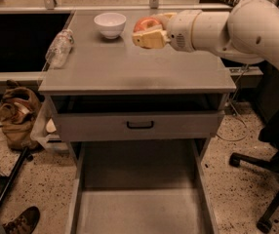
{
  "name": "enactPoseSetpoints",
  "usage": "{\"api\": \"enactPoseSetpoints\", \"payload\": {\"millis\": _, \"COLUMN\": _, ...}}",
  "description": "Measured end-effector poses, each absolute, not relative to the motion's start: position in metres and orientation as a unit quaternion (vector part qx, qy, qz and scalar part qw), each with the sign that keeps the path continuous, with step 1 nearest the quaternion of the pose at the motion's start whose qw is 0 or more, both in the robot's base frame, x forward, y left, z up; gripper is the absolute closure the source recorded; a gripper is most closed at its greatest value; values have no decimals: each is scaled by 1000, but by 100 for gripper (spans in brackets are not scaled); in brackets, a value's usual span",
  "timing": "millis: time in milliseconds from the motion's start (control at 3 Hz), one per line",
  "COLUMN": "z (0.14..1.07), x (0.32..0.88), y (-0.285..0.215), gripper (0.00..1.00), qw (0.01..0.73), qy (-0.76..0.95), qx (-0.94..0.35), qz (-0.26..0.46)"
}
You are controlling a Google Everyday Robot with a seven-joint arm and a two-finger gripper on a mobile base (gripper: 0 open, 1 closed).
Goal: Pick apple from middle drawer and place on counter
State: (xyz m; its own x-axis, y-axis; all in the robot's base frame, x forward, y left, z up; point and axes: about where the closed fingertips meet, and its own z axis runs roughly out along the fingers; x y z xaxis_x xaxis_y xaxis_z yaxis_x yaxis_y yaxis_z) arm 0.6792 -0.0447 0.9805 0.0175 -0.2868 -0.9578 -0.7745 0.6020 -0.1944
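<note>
The gripper (148, 31) hangs over the back of the counter (129, 69), at about twelve o'clock from the slab's middle, with its jaws pinching the apple (142, 24) between them. The apple looks to be held clear of the surface rather than resting on it, though how high cannot be told. The middle drawer (139, 206) stands pulled out and bare at six o'clock, so the placing is the step that remains, in my judgement. The main risk is the white bowl (109, 24), which sits just beside the apple at its nine o'clock: a drift that way while lowering could knock it. Letting go too high is the other danger, since a round apple on a smooth top may roll toward the bowl or off an edge. The plastic bottle (59, 48) lies well apart near the edge at nine o'clock and seems safe. No brand, label or writing can be read anywhere; the bottle's wrapper is too unclear to make out.
</note>
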Motion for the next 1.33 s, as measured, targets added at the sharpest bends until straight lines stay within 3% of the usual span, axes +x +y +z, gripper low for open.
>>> {"api": "enactPoseSetpoints", "payload": {"millis": 1333, "z": 899, "x": 716, "y": -6, "gripper": 100, "qw": 471, "qy": 736, "qx": -422, "qz": 242}}
